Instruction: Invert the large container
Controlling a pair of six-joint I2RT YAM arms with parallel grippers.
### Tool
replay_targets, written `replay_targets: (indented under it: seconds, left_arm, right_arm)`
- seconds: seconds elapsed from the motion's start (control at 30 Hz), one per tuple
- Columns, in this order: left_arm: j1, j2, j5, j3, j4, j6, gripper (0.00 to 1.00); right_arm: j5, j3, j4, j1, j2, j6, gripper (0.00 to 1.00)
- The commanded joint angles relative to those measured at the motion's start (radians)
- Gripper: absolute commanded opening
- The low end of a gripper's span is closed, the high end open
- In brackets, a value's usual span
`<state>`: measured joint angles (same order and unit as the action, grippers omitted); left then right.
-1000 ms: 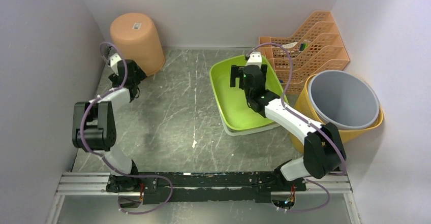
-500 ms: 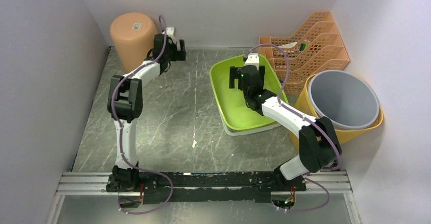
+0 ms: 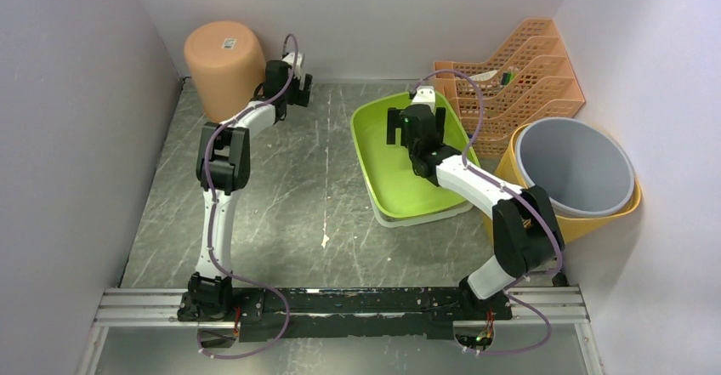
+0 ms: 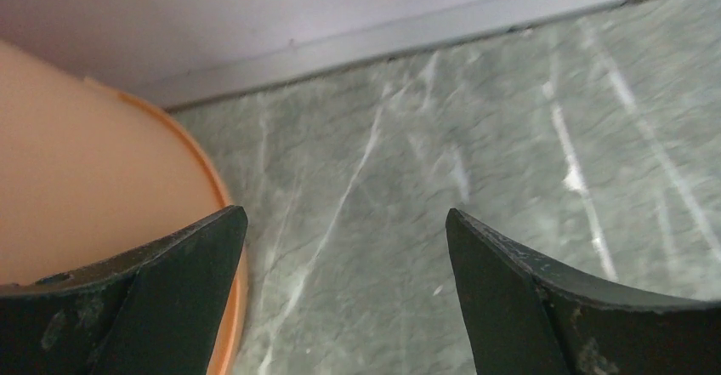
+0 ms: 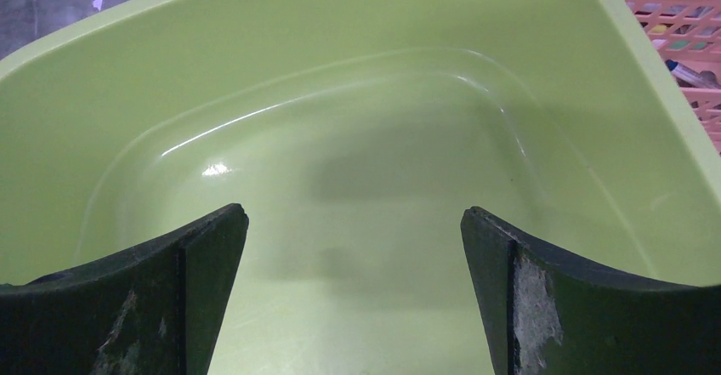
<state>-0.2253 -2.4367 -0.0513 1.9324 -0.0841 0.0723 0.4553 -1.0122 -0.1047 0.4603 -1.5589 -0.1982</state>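
A green basin lies right way up at centre right, nested on a white basin. My right gripper hovers over its far half, open and empty. In the right wrist view the jaws stand wide apart above the basin's shiny inside. A peach bin stands bottom up at the back left. My left gripper is open and empty just right of it, near the back wall. In the left wrist view the bin's wall and rim sit beside the left finger, apart or touching I cannot tell.
A grey bucket sits inside a yellow one at the right. An orange file rack stands at the back right, also in the right wrist view. Walls close in on three sides. The marble floor lies between the arms.
My left arm has swung from the bin's near left side to its right side and stretched out toward the back wall. My right gripper has stayed almost in place over the green basin.
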Motion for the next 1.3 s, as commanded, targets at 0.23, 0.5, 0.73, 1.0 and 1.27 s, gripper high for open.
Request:
replay_targets:
  seconds: [0.23, 0.5, 0.73, 1.0, 1.27]
  left_arm:
    - [0.169, 0.039, -0.057, -0.057, -0.078, 0.030, 1.00]
    - [0.211, 0.112, -0.050, -0.168, -0.119, 0.008, 1.00]
    - [0.183, 0.241, 0.020, -0.297, -0.110, -0.036, 1.00]
    - [0.028, 0.447, 0.029, -0.375, 0.058, -0.085, 0.99]
    - [-0.078, 0.777, 0.202, -0.790, 0.013, -0.351, 0.99]
  right_arm:
    - [-0.030, -0.029, -0.006, -0.003, -0.039, -0.006, 1.00]
    - [-0.050, -0.042, 0.003, -0.003, -0.062, -0.024, 1.00]
    - [-0.015, -0.055, 0.035, -0.002, -0.050, -0.024, 1.00]
    - [-0.049, -0.061, 0.081, 0.016, 0.009, 0.010, 1.00]
    - [-0.120, -0.086, 0.144, 0.110, 0.086, 0.075, 1.00]
